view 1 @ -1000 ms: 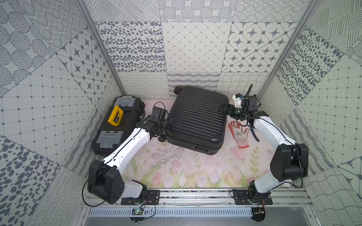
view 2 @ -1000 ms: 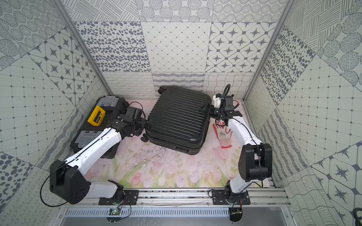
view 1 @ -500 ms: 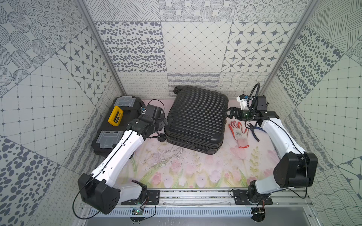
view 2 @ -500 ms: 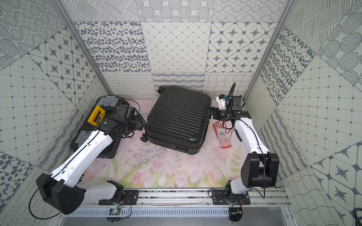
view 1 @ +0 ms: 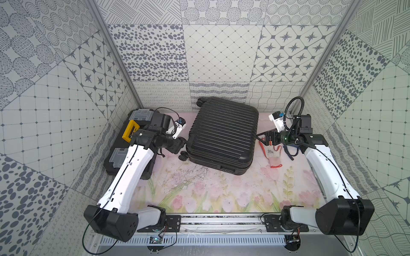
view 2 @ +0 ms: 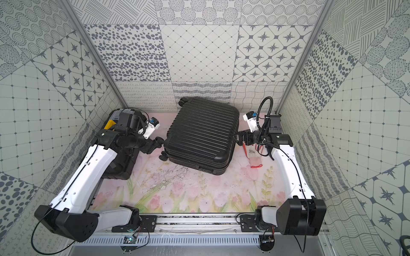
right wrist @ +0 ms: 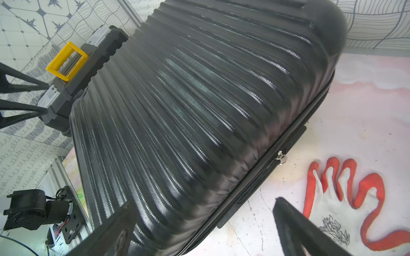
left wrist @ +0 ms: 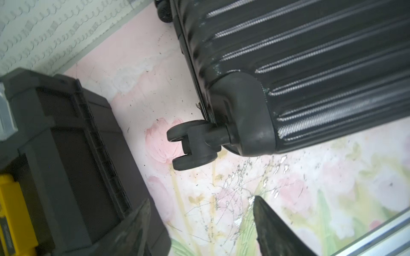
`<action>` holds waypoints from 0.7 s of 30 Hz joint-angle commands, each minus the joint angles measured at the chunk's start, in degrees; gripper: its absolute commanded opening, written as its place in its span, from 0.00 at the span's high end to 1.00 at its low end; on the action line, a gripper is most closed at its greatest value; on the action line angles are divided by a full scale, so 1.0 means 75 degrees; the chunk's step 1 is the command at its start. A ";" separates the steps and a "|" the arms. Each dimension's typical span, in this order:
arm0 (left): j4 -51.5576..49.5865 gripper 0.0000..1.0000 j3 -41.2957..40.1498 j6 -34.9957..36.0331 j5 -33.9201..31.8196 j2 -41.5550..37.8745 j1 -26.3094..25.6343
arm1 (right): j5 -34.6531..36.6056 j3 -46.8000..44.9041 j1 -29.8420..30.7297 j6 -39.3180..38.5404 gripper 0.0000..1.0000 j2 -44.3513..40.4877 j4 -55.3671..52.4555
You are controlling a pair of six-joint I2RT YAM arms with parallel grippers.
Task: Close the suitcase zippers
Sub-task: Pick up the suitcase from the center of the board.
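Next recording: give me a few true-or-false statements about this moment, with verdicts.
1. The suitcase lies flat, ribbed shell up. True.
2. The right gripper is shut on the zipper pull. False: it is open and holds nothing; the pull is untouched.
3. A red-and-white glove lies on the mat beside the suitcase. True.
4. The toolbox sits on top of the suitcase. False: it stands on the mat beside it.
5. The left gripper is open near a wheel. True.
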 commanded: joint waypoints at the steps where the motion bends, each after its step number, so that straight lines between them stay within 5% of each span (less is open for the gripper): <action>1: -0.1014 0.27 0.0426 0.4823 0.0807 0.0476 0.0265 | -0.0190 0.0168 0.0013 -0.0707 0.02 0.0212 -0.0155; 8: -0.0951 0.19 0.1032 0.7444 0.0425 0.1492 0.0405 | -0.0079 0.0154 -0.0011 -0.0864 0.02 0.0601 -0.0156; 16: -0.0219 0.21 0.0847 0.8338 0.0742 0.2174 0.0396 | -0.0095 0.0016 -0.0155 -0.0822 0.02 0.0824 0.0017; 21: 0.1416 0.20 0.0236 0.8806 0.0704 0.2190 0.0397 | -0.0291 -0.0126 -0.0242 -0.0614 0.02 0.0851 0.0257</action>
